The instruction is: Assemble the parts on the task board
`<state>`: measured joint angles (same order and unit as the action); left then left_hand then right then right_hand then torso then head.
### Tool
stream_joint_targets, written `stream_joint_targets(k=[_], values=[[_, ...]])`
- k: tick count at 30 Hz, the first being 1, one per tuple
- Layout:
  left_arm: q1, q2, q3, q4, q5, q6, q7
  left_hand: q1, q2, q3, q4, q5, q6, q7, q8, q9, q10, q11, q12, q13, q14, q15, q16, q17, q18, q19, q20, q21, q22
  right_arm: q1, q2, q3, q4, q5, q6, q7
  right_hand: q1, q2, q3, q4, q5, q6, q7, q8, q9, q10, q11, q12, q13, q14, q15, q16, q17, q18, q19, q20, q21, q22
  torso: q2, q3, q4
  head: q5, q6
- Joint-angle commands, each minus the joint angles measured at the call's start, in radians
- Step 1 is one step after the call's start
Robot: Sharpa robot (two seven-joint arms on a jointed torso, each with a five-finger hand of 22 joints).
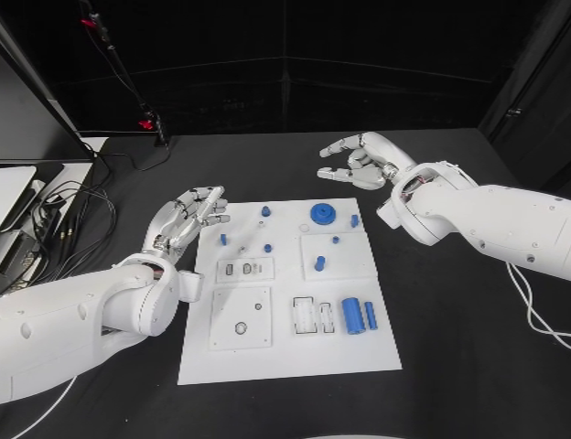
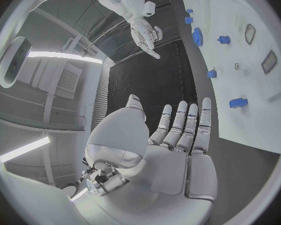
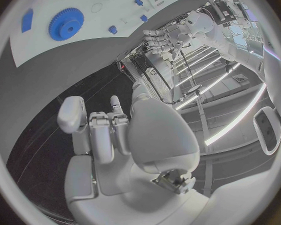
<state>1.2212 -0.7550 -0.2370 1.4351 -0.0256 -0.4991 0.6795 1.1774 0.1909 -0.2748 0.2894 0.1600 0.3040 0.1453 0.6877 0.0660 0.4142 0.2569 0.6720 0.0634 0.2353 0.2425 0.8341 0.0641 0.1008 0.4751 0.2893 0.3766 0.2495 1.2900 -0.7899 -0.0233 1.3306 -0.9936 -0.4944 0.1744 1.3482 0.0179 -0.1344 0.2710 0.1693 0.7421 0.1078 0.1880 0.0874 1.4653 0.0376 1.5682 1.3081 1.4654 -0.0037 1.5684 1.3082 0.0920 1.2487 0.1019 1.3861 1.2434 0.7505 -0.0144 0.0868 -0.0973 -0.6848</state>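
Centrally, the task board (image 1: 290,361) is lying flat on the black table (image 1: 470,366), carrying the blue parts: a gear (image 1: 323,213) near its far edge, small pegs (image 1: 268,248) scattered in the middle, and two cylinders (image 1: 351,315) standing side by side toward the near right. The left hand (image 1: 193,212) is hovering just beside the board's far left corner, fingers extended and holding nothing. The right hand (image 1: 360,160) is hanging beyond the far edge, fingers loosely curled apart, likewise holding nothing.
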Motion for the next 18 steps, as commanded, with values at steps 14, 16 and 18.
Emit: stream_joint_targets(k=[14,16,18], values=[[-0.002,-0.007,0.001,0.005,-0.006,0.017,0.157,0.008,0.001,0.007,0.0,0.007,0.003,0.149,-0.006,0.0,-0.002,-0.002,-0.004,0.002,-0.003,0.005,-0.005,0.0,0.008,-0.004,0.0,0.007,-0.002,-0.037,0.064,0.0,-0.093,-0.294,0.146,-0.149,0.09,-0.01,0.062,-0.052,-0.012,-0.112,0.056,0.146,0.031,0.106,0.042,0.003,0.263,0.105,0.033,0.002,0.263,-0.092,0.322,0.038,0.185,0.327,-0.001,-0.0003,0.0049,-0.02,0.004],[-0.003,-0.007,0.001,0.005,-0.006,0.018,0.157,0.009,0.001,0.007,0.0,0.007,0.003,0.149,-0.006,0.0,-0.002,-0.002,-0.003,0.002,-0.003,0.005,-0.005,0.0,0.008,-0.004,0.0,0.007,-0.002,-0.04,0.07,0.0,-0.101,-0.328,0.154,-0.163,0.096,-0.014,0.067,-0.056,-0.016,-0.113,0.056,0.156,0.033,0.106,0.044,0.003,0.263,0.105,0.034,0.002,0.263,-0.092,0.322,0.038,0.185,0.327,-0.001,-0.0005,0.0058,-0.019,0.003],[-0.003,-0.007,0.001,0.005,-0.006,0.018,0.158,0.009,0.001,0.007,0.0,0.007,0.003,0.149,-0.006,0.0,-0.002,-0.002,-0.003,0.002,-0.003,0.005,-0.005,0.0,0.008,-0.004,0.0,0.007,-0.002,-0.044,0.075,0.0,-0.106,-0.354,0.16,-0.176,0.098,-0.018,0.071,-0.058,-0.018,-0.114,0.056,0.162,0.034,0.106,0.043,0.003,0.263,0.105,0.034,0.002,0.263,-0.092,0.322,0.039,0.185,0.327,-0.001,-0.0002,0.0068,-0.018,0.002]])
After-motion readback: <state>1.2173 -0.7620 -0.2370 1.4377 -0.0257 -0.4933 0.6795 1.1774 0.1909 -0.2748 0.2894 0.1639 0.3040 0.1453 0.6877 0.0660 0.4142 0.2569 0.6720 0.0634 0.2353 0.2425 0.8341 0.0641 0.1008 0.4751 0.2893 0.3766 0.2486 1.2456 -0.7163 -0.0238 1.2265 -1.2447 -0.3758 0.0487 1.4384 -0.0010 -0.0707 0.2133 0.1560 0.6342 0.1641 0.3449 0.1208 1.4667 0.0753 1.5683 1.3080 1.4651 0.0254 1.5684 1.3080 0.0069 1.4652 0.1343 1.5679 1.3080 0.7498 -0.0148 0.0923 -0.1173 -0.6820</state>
